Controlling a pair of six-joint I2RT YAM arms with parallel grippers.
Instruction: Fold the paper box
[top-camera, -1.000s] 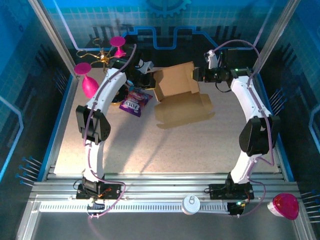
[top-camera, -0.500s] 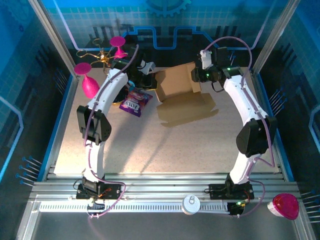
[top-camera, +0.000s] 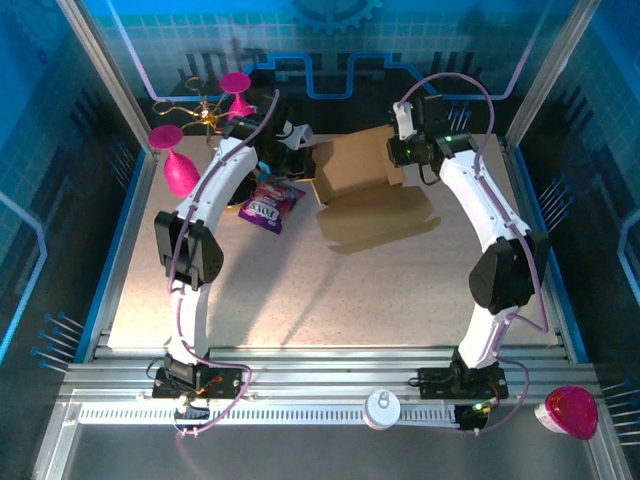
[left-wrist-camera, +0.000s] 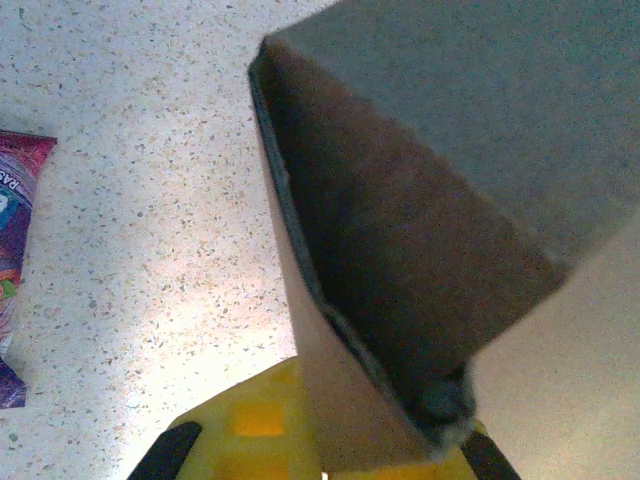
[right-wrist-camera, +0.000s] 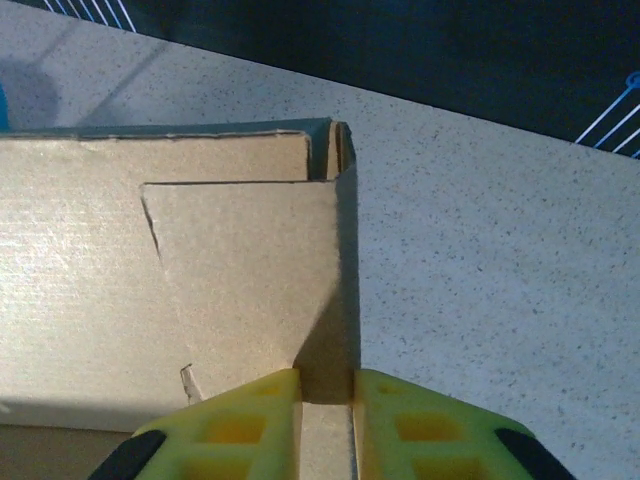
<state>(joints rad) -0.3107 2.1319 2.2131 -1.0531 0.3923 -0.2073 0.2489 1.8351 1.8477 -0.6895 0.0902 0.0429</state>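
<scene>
The paper box (top-camera: 352, 168) is brown cardboard, partly raised, at the back middle of the table, with its lid flap (top-camera: 380, 215) lying flat toward me. My left gripper (top-camera: 302, 150) is shut on the box's left wall. In the left wrist view that wall (left-wrist-camera: 330, 400) runs up between the yellow fingers (left-wrist-camera: 240, 435). My right gripper (top-camera: 398, 158) is closing on the right wall at its corner. In the right wrist view the wall's edge (right-wrist-camera: 328, 380) sits between the two yellow fingers (right-wrist-camera: 240, 425), and a folded-in tab (right-wrist-camera: 240, 270) lies to its left.
A purple snack packet (top-camera: 268, 205) lies just left of the box, also at the left edge (left-wrist-camera: 12, 270) of the left wrist view. Pink goblets (top-camera: 172, 160) and a gold stand (top-camera: 205, 113) sit at the back left. A pink object (top-camera: 570, 412) rests on the front rail.
My right gripper has turned at the box's right wall and is closing on it. The lid flap shifted slightly right. The left arm has barely moved.
</scene>
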